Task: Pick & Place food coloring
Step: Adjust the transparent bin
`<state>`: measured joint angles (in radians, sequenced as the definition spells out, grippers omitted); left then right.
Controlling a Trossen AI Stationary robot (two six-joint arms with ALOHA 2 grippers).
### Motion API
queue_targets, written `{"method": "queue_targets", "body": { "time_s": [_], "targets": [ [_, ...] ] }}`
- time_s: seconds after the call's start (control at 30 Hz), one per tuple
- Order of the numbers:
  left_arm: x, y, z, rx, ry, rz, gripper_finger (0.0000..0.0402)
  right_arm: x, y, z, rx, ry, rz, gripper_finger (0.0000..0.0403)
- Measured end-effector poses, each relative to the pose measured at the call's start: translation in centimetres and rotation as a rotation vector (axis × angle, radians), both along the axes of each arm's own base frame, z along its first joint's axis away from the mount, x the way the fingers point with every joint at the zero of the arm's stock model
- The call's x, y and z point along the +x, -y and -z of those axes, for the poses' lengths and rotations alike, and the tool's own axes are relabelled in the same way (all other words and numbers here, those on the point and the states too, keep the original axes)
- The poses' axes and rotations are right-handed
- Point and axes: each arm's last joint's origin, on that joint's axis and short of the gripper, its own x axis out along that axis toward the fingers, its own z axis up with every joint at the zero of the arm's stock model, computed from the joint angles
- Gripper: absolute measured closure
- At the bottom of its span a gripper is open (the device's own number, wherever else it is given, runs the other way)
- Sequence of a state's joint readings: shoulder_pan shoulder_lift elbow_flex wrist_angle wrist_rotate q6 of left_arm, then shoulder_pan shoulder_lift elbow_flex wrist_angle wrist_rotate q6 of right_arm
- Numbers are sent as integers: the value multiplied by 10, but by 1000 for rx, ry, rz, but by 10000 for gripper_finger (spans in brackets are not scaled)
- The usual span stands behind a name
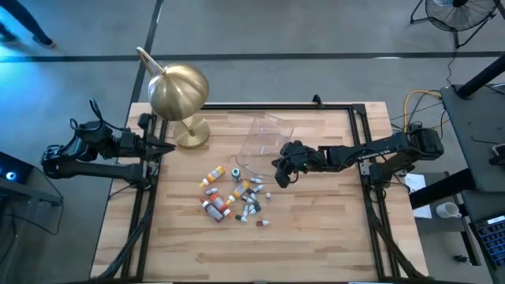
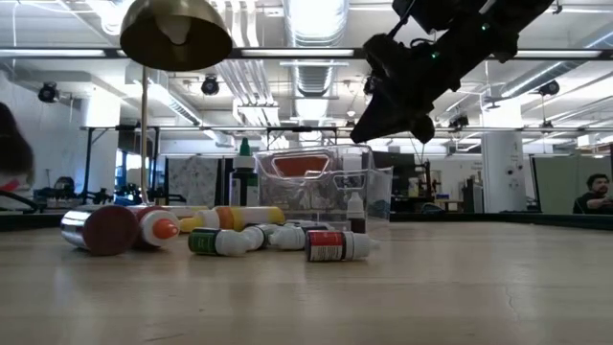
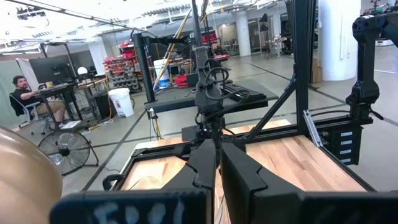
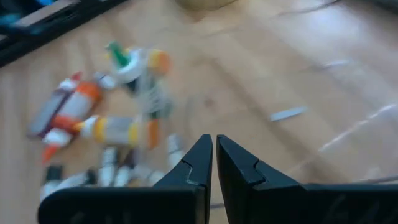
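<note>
Several tiny food coloring bottles (image 1: 233, 197) lie scattered on their sides in the middle of the wooden table, and one with a green cap stands upright; they also show in the low view (image 2: 230, 240) and, blurred, in the right wrist view (image 4: 106, 118). My right gripper (image 1: 278, 177) hangs shut above the table, just right of the pile and near the clear tub (image 1: 264, 142), slanting down toward the bottles (image 4: 214, 146). It holds nothing and stands well clear of the tabletop (image 2: 388, 125). My left gripper (image 1: 170, 147) waits shut at the table's left edge (image 3: 217, 155).
A brass dome lamp (image 1: 180, 95) stands at the far left corner of the table. The clear plastic tub (image 2: 321, 187) stands behind the bottles. A black frame rail (image 1: 276, 106) runs around the table. Bare wood (image 1: 316, 237) lies toward the near edge.
</note>
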<state>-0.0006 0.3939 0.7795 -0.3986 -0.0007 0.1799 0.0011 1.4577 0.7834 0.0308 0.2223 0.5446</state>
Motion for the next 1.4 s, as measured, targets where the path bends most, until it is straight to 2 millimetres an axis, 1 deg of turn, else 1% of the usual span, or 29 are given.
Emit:
{"method": "queue_targets", "body": {
  "time_s": [0.1, 0.2, 0.23, 0.3, 0.37, 0.5, 0.6, 0.67, 0.7, 0.8, 0.87, 0.9, 0.97, 1.07, 1.13, 1.2, 1.3, 1.4],
  "targets": [
    [0, 0, 0, 0, 1, -1, 401, 3, -1, 3, 77, 22, 42, 385],
    [0, 0, 0, 0, 2, 0, 401, 0, -2, 8, 104, -30, 38, 385],
    [0, 0, 0, 0, 2, -1, 401, -1, -4, 8, 136, -36, 24, 385],
    [0, 0, 0, 0, 2, -1, 401, -1, -7, 7, 223, -37, -19, 385],
    [0, 0, 0, 0, 2, 0, 401, -1, -10, 7, 325, -37, -97, 385],
    [0, 0, 0, 0, 2, -1, 401, -2, -16, 7, 566, -68, -142, 385],
    [0, 0, 0, 0, 0, 0, 401, -4, -19, 2, 627, -63, -124, 385],
    [0, 0, 0, 0, 0, 0, 401, -1, -16, -11, 600, -6, -88, 385],
    [0, 0, 0, 0, 0, 0, 401, -1, -13, -18, 558, 31, -58, 385],
    [0, 0, 0, 0, 0, -1, 401, 2, 0, -43, 348, 146, 41, 385],
    [0, 0, 0, 0, -1, -1, 401, 4, 8, -60, 267, 200, 66, 385],
    [0, 0, 0, 0, 0, -1, 401, 6, 11, -69, 266, 226, 50, 385],
    [0, 0, 0, 0, 0, 0, 401, 9, 18, -84, 354, 271, -17, 385],
    [0, 0, 0, 0, -1, 0, 401, 20, 22, -97, 448, 359, -172, 385],
    [0, 0, 0, 0, -1, -1, 401, 28, 22, -97, 506, 332, -209, 385],
    [0, 0, 0, 0, -1, -1, 401, 32, 19, -96, 544, 247, -194, 381],
    [0, 0, 0, 0, 0, -1, 401, 30, 0, -100, 504, 68, -194, 359],
    [0, 0, 0, 0, 0, -1, 401, 15, -24, -104, 417, -161, -187, 324]
  ]
}}
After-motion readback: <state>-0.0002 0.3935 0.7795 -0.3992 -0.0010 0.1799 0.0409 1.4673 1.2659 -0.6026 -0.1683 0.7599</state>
